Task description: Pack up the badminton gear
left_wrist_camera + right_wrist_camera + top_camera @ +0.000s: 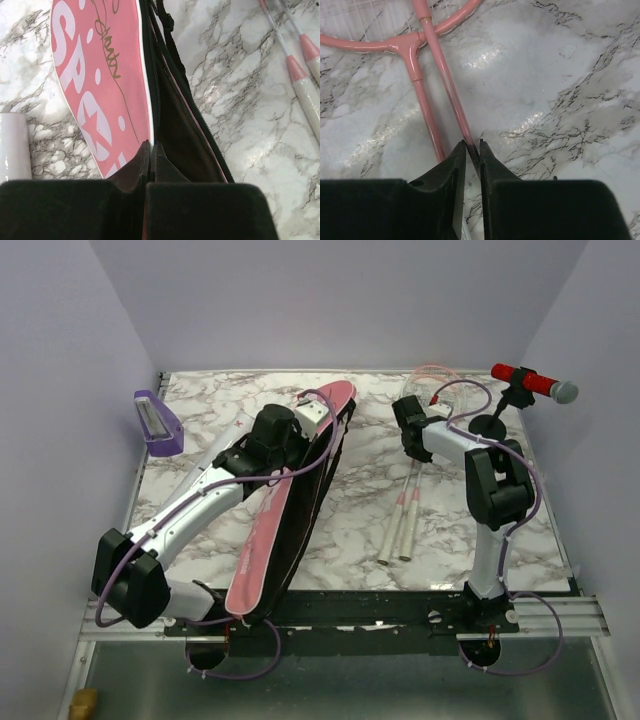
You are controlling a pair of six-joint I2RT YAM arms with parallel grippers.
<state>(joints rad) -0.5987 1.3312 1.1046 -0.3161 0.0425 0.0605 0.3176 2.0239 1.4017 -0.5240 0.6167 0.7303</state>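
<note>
Lining of black fabric is all that shows inside the long pink bag [262, 540], which lies diagonally on the left half of the table [350, 505] with its zippered mouth parted. The left end effector [151, 146] is clamped shut on the rim of the bag's pink flap, beside the white lettering. A white tube [12, 145] rests on the marble just left of the bag, outside it. To the right, well apart from the bag, two pink rackets lie nearly parallel on the table. The right end effector [472, 145] has its fingers pinched on the thin shaft of one racket [445, 75], close beside the second racket [412, 47]. A purple tray [157, 422] sits by the left wall; its contents cannot be made out.
</note>
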